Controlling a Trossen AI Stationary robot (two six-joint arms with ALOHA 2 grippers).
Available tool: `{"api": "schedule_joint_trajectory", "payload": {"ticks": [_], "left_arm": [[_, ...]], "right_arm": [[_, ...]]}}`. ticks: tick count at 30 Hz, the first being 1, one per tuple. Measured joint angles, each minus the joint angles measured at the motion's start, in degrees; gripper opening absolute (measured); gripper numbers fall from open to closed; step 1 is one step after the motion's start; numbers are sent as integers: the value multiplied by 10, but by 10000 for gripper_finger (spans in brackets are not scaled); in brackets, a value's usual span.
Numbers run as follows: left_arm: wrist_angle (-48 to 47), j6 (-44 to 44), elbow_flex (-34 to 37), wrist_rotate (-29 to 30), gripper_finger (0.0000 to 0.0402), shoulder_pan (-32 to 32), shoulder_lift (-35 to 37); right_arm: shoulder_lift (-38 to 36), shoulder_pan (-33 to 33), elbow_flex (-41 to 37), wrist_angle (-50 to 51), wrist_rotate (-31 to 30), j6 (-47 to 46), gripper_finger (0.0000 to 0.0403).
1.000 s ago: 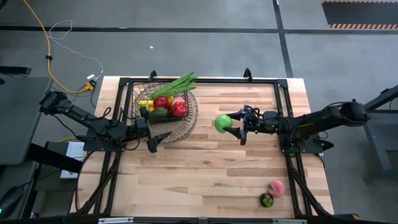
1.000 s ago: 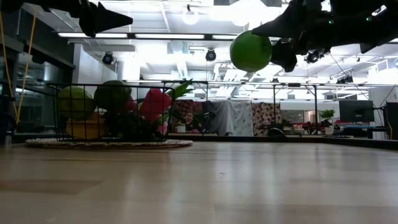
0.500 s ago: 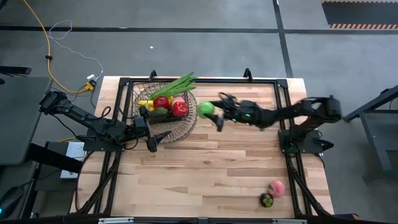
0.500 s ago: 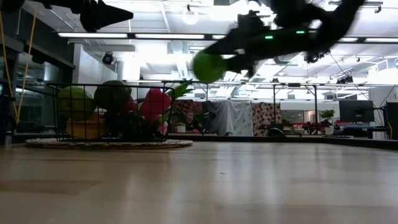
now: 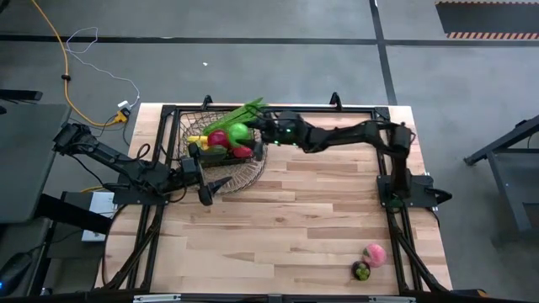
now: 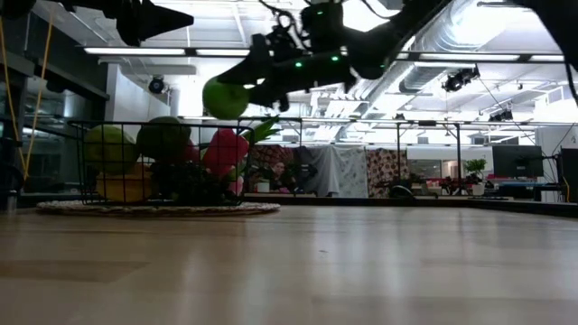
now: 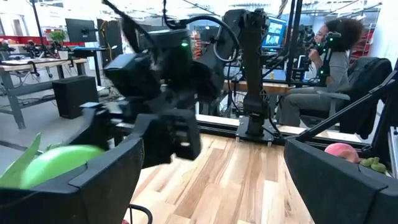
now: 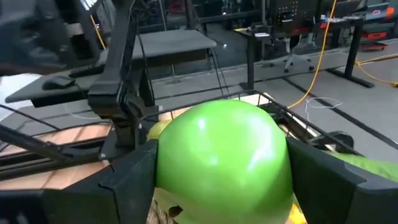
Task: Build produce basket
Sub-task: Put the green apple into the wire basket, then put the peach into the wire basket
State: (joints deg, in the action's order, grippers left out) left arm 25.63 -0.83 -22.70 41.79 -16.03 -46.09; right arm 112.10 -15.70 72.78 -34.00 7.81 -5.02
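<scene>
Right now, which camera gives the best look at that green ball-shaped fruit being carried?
The right wrist view: the green fruit fills it, between the right gripper's fingers. High view shows it small above the basket; low view, in the air; left wrist, partly hidden.

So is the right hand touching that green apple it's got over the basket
Touching. The right wrist view shows the green apple pinched between both dark fingers of the right hand; the low view shows it held above the basket.

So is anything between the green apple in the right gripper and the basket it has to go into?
Nothing visible. The right gripper holds the green apple above the basket, over the red, yellow and green produce already inside. The left gripper waits open at the basket's near rim.
</scene>
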Motion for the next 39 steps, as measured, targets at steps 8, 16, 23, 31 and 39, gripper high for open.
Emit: {"api": "schedule_joint_trajectory", "payload": {"ticks": [8, 16, 23, 31, 39], "left_arm": [[0, 1, 0, 0, 376, 0, 0], [1, 1, 0, 0, 376, 0, 0], [8, 2, 0, 0, 376, 0, 0], [8, 1, 0, 0, 376, 0, 0], [7, 1, 0, 0, 376, 0, 0]], "right_arm": [[58, 0, 94, 29, -3, -8, 309], [61, -1, 100, 46, -48, 14, 316], [61, -8, 100, 61, -43, 1, 331], [61, -9, 115, 87, -46, 0, 390], [-6, -7, 110, 226, -46, 60, 385]]}}
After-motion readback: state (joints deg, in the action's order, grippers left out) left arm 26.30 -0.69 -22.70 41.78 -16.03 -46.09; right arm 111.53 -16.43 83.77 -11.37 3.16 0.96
